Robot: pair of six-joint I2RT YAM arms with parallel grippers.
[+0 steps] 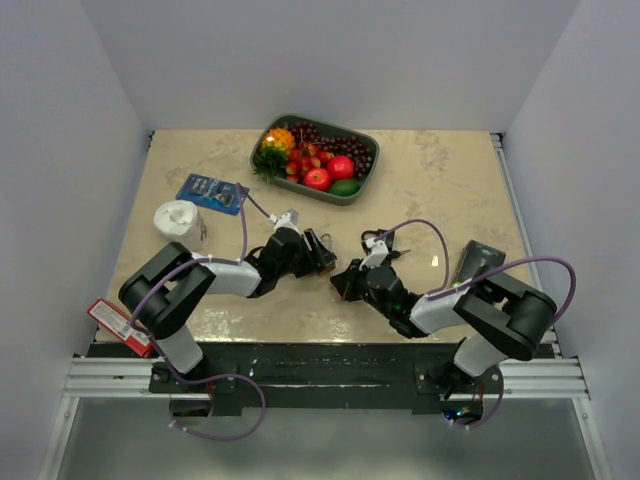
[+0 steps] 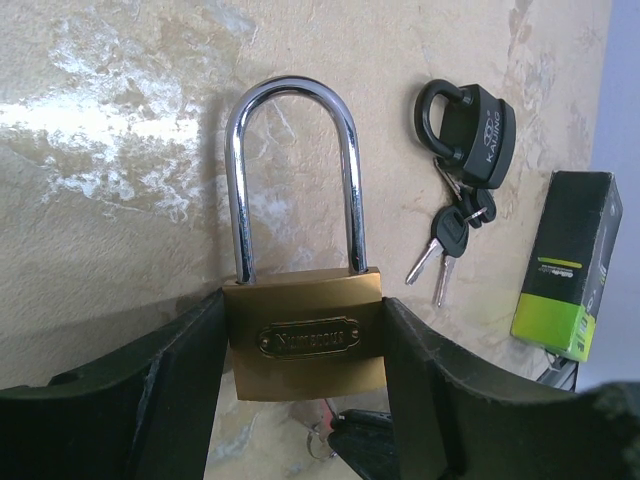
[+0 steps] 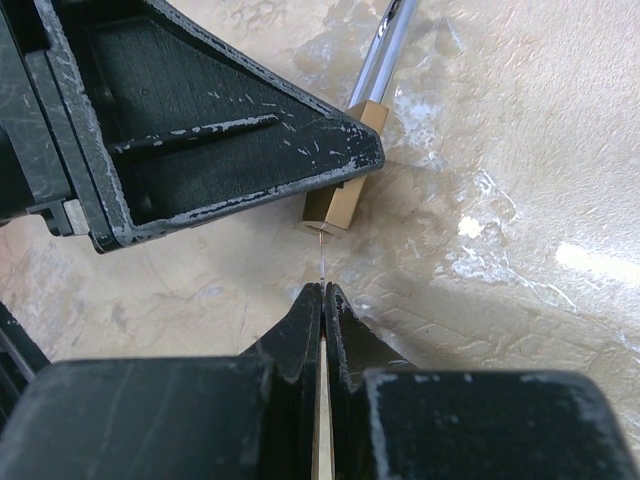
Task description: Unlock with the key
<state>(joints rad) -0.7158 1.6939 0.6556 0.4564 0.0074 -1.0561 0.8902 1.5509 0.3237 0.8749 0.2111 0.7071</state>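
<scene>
From above, the left gripper and the right gripper meet tip to tip near the middle of the beige marble-patterned table; what sits between them is too small to make out there. Farther back stands a dark green tray of plastic fruit, with a blue flat packet and a white cylindrical roll to its left, and a red box at the near left edge. The left wrist view shows the left gripper clamped on a brass padlock — one black finger pressed to each side of its body, both legs of the chrome shackle down in the body. Beyond it on the table lie a black padlock with a bunch of black-headed keys and, just to the right, a black and lime-green box. In the right wrist view the right gripper is pinched tight on a thin pale key blade seen edge-on — its tip reaches the bottom face of the brass body, though whether it has entered the keyhole I cannot tell.
</scene>
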